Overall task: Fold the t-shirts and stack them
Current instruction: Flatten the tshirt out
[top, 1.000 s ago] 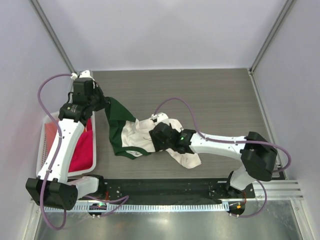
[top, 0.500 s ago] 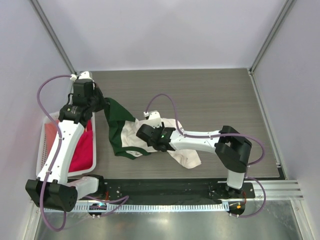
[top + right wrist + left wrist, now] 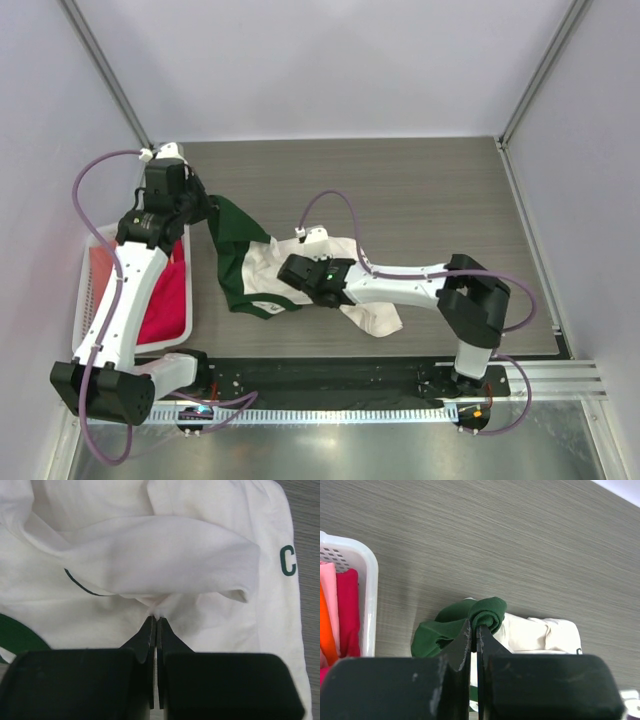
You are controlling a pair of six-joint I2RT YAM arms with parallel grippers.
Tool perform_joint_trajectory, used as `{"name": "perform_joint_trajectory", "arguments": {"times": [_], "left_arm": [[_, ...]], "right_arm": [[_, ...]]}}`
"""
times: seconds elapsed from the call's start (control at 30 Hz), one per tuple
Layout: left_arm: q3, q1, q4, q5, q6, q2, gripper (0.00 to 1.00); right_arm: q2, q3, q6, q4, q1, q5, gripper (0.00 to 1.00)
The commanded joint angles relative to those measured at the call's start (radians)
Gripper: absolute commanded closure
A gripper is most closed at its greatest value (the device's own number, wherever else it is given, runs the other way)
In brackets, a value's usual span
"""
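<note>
A cream and dark green t-shirt [image 3: 262, 268] lies crumpled on the table between the arms. My left gripper [image 3: 208, 214] is shut on its dark green edge [image 3: 487, 612] and holds that end lifted at the far left. My right gripper [image 3: 155, 618] is shut on a pinch of the cream cloth [image 3: 150, 555] in the middle of the shirt; in the top view it sits at the shirt's centre [image 3: 296, 270]. Magenta and salmon-pink t-shirts [image 3: 165, 300] lie in the basket under the left arm.
The white lattice basket [image 3: 82, 300] stands at the table's left edge, its rim [image 3: 367, 575] also showing in the left wrist view. Grey walls enclose the wood-grain table [image 3: 420, 190]. The arm bases sit on a black rail [image 3: 330, 375] at the near edge.
My right gripper has closed on the cream cloth after moving left over the shirt. The left gripper has kept its hold on the green edge and barely moved.
</note>
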Motion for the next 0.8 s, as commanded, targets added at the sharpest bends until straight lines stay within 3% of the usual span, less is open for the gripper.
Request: {"name": "perform_joint_trajectory", "arguments": {"times": [0.0,0.17,0.2,0.37,0.53,0.7,0.77], "left_arm": [[-0.002,0.006,0.047,-0.01,0.02,-0.031,1.0],[0.004,0.004,0.048,-0.005,0.016,-0.019,1.0],[0.005,0.004,0.047,-0.002,0.014,-0.011,1.0],[0.057,0.004,0.013,-0.002,0.017,0.019,1.0],[0.255,0.006,-0.136,-0.094,0.023,0.097,1.0],[0.477,0.004,-0.258,-0.065,-0.001,0.066,1.0],[0.6,0.004,-0.319,-0.082,-0.004,0.012,1.0]], "right_arm": [[-0.142,-0.033,0.006,-0.014,0.001,0.03,0.99],[-0.381,-0.091,-0.068,-0.034,-0.128,-0.034,0.99],[-0.411,-0.106,-0.085,-0.034,-0.221,-0.057,0.99],[-0.517,-0.051,-0.225,-0.08,-0.461,-0.149,0.99],[-0.517,0.188,-0.328,-0.175,-0.598,-0.19,0.99],[-0.537,0.471,-0.435,-0.246,-0.605,-0.342,0.99],[-0.607,0.506,-0.451,-0.253,-0.605,-0.377,0.99]]}}
